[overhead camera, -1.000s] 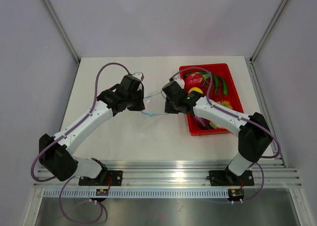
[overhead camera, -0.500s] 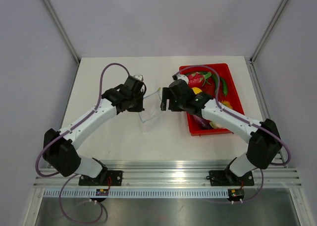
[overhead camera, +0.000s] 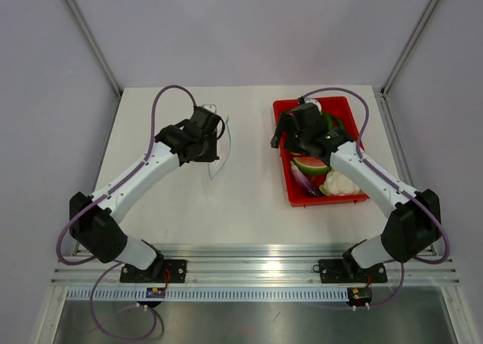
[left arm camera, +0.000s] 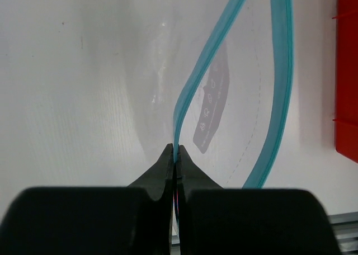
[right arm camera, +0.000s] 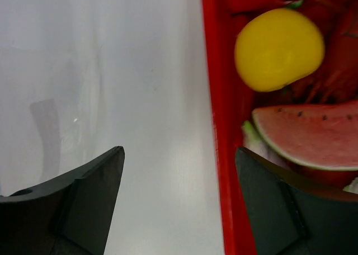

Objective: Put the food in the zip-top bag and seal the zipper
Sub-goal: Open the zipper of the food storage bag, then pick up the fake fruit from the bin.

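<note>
White counter [overhead camera: 249, 201] is enclosed by grey walls. Near its right edge the red tray [overhead camera: 330, 201] is set. Left of the counter's middle, the zip-top bag [overhead camera: 219, 154] is held up, its zipper [left arm camera: 204, 65] strips parted and one pinched by the fully closed left fingers [left arm camera: 174, 157]. The right fingers [overhead camera: 285, 142] are spread wide and empty, straddling the tray's left wall. Inside lie the watermelon wedge [right arm camera: 307, 135], yellow fruit [right arm camera: 278, 48] and eggplant [overhead camera: 302, 182].

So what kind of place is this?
Likely a robot test bench: two white-and-black robot arms bolted to a metal rail, plain grey walls round a white table, toy food in a red plastic tray.
</note>
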Controlling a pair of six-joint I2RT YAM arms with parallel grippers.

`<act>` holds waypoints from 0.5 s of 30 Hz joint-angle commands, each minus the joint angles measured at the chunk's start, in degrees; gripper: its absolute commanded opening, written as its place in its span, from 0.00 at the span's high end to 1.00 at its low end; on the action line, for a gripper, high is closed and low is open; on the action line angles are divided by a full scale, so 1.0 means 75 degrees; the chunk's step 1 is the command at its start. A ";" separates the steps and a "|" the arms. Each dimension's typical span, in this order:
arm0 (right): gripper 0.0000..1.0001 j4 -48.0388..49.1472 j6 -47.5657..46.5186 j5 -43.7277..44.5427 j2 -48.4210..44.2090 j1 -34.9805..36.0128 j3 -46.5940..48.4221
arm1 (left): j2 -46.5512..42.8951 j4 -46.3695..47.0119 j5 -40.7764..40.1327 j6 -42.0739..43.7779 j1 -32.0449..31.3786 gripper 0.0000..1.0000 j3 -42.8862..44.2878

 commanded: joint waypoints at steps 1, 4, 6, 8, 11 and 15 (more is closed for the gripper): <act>0.12 -0.0286 -0.0390 0.0112 0.0221 -0.1015 0.0258 | 0.0119 -0.0206 -0.0626 0.0265 -0.0105 1.00 0.0609; 0.05 -0.0310 -0.0602 0.0031 0.0760 -0.1577 0.0420 | 0.0423 -0.0300 -0.0895 0.0406 -0.0222 1.00 0.0809; 0.00 -0.0135 -0.0661 -0.0239 0.1112 -0.1871 0.0515 | 0.0622 -0.0183 -0.0978 0.0488 -0.0281 1.00 0.0797; 0.01 -0.0005 -0.0813 -0.0344 0.1462 -0.2011 0.0655 | 0.0809 -0.0148 -0.1071 0.0535 -0.0316 1.00 0.0832; 0.01 -0.0075 -0.1001 -0.0485 0.1850 -0.2176 0.0995 | 0.0939 -0.0112 -0.1083 0.0605 -0.0351 1.00 0.0844; 0.00 0.0170 -0.1118 -0.0965 0.2400 -0.2422 0.1159 | 0.0986 -0.0030 -0.0966 0.0652 -0.0398 1.00 0.0833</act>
